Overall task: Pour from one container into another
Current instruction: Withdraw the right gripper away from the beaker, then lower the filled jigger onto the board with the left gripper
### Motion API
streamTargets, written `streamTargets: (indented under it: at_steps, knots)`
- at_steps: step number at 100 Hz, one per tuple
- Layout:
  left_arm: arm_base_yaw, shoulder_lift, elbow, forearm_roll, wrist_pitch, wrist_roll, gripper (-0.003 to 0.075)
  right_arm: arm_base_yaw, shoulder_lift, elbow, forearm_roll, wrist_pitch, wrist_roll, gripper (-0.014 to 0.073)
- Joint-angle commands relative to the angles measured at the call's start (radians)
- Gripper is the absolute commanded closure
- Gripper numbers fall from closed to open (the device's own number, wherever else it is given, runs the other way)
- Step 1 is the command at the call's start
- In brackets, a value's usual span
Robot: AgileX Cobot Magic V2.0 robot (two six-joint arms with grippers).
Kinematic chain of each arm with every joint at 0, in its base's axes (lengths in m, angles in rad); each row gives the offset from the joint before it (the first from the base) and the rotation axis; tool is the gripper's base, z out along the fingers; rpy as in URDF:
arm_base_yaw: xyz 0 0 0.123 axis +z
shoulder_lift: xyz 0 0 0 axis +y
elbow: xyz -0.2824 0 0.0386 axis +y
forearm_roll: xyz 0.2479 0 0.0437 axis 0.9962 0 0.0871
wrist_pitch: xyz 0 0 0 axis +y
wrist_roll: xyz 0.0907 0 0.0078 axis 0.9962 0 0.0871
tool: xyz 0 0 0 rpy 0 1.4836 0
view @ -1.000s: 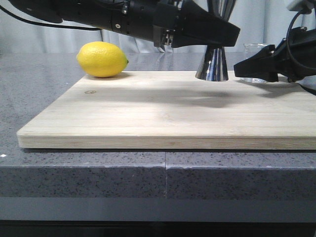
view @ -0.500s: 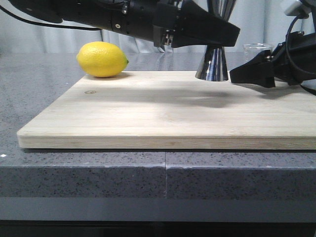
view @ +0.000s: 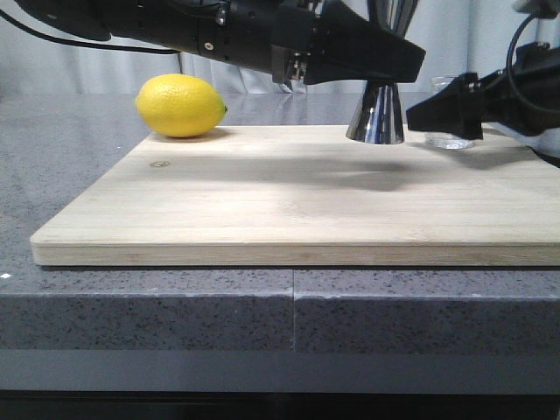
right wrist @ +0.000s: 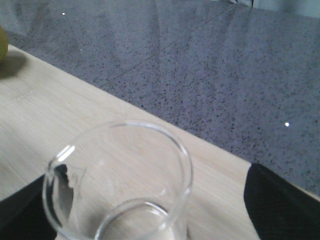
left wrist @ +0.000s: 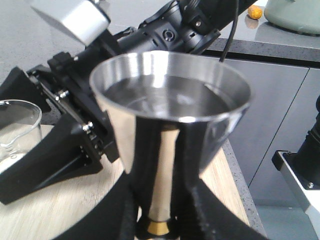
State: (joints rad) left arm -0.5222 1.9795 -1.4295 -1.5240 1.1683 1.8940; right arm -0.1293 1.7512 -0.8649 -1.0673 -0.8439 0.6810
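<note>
The steel jigger [view: 376,115] stands on the wooden board [view: 289,192] near its back edge, and my left gripper [view: 387,65] is shut on its narrow waist. In the left wrist view the jigger [left wrist: 170,110] fills the middle, with that gripper [left wrist: 161,221] clamped at the gold band. Just right of the jigger stands the clear glass beaker [view: 449,138], upright on the board. My right gripper [view: 444,109] is open around it. In the right wrist view the beaker [right wrist: 120,170] sits between the black fingers [right wrist: 277,202], and the one shown on the right is clear of the glass.
A yellow lemon [view: 181,106] lies at the board's far left corner. The board rests on a grey speckled counter [view: 175,324], whose edge runs along the front, well in front of the jigger [left wrist: 242,185]. The two grippers are close together beside the jigger.
My right gripper has opened wider around the beaker. The left arm, jigger and lemon have stayed put.
</note>
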Motion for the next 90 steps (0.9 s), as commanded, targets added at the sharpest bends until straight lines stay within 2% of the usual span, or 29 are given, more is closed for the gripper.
streamTargets:
  at_steps: [1, 39, 90]
  knots:
    - [-0.006, -0.066, -0.032, -0.077, 0.11, -0.007, 0.0741, -0.005, -0.082, -0.019, 0.04, -0.056, -0.003, -0.005]
    - [0.012, -0.066, -0.032, -0.071, 0.11, -0.001, 0.0741, -0.005, -0.277, -0.019, 0.04, -0.053, 0.043, -0.005]
    - [0.131, -0.066, -0.032, -0.08, 0.11, 0.04, 0.0741, -0.005, -0.517, -0.019, 0.04, -0.021, 0.06, -0.0049]
